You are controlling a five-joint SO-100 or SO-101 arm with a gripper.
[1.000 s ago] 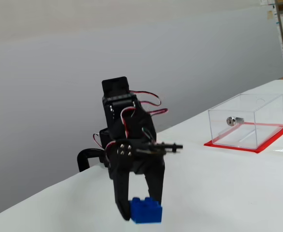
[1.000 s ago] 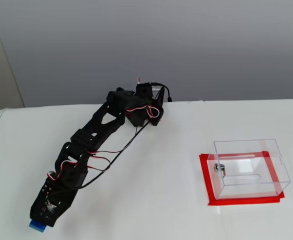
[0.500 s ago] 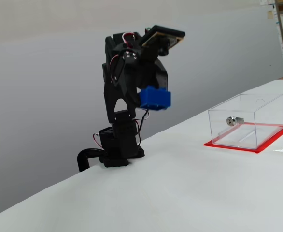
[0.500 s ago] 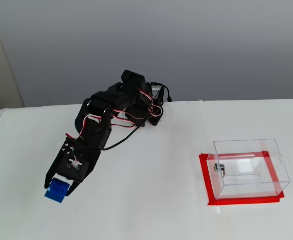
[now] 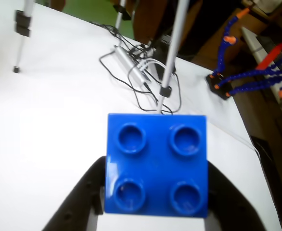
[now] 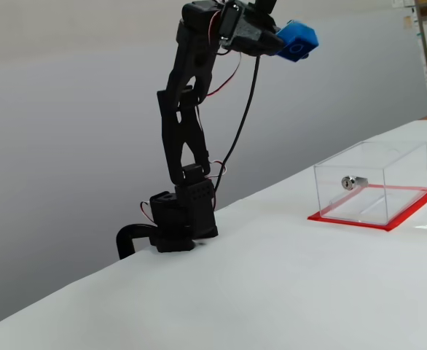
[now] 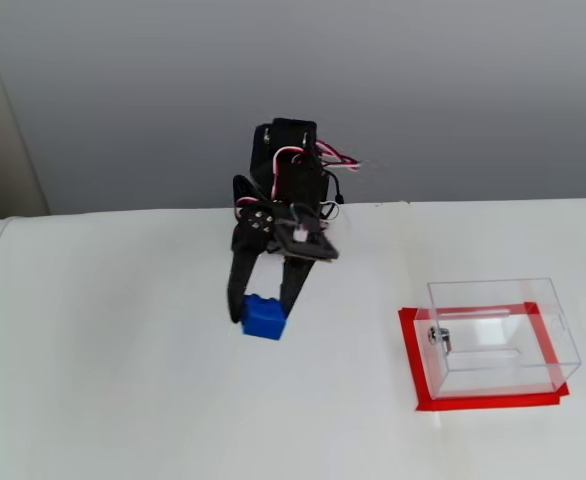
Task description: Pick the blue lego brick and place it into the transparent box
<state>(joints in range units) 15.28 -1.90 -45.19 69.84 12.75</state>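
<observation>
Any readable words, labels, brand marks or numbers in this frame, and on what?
None can be read.
The blue lego brick, held in the gripper, shows only four plain round hollows in the wrist view.
The transparent box, its silver lock and its red base carry no legible marks.

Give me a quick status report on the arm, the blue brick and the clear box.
Gripper shut on brick, jaws clamping its sides. Brick held high above the table, short of the box. Box open-topped on red base; nothing between.
</observation>
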